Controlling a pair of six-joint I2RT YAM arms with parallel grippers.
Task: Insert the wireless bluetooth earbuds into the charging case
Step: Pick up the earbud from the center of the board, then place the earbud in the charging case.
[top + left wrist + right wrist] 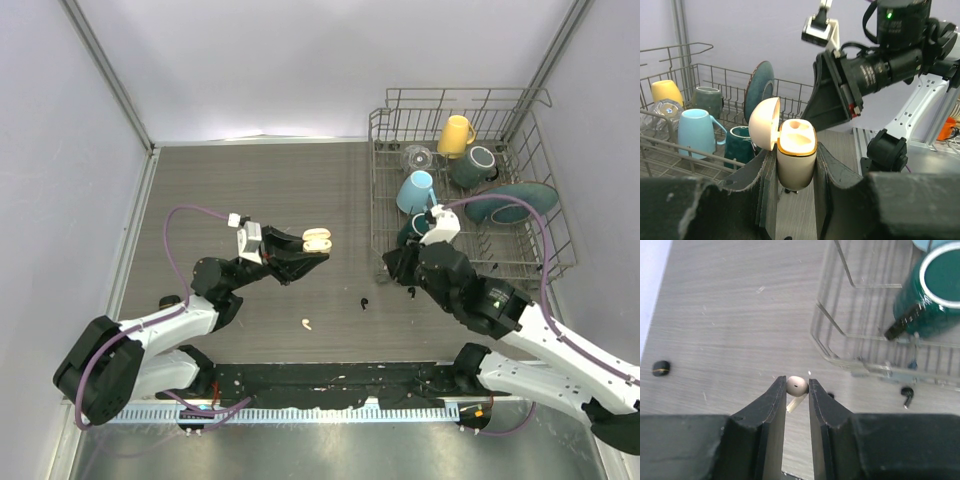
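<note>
Right gripper (796, 382): clamped on a cream earbud (797, 385). The round head is pinched between the tips and the stem pokes out down-left, all hanging over the wood table (740, 300).
Left gripper (796, 150): clenched round the charging case (796, 167). The case sits upright between the fingers with its lid (764, 124) flipped open to the left and the sockets facing up.
Gap between the tools: pretty decent. From the top view it's just bare wood between the case and the right gripper, and the right arm (880, 70) looms straight ahead of the case.
Edges: the dish rack (840, 347) has its corner just right of the right gripper's fingers, so that side is tight. Its left and forward sides are open table. The back wall (300, 60) is well beyond both tools.
Loose bits: one loose cream earbud (306, 324) lies on the table on the near side of the left gripper. One black earbud (661, 368) is just beyond the right gripper's fingertips. The other black earbud (907, 396) is to its right, just beside the rack's bottom rail.
Rack clutter: a dark green mug (940, 285) is closest to the right gripper. Behind it are a light blue mug (416, 190), a yellow mug (456, 135) and a teal plate (510, 205).
In the way: mostly that rack wall, which boxes in the right gripper's right side.
</note>
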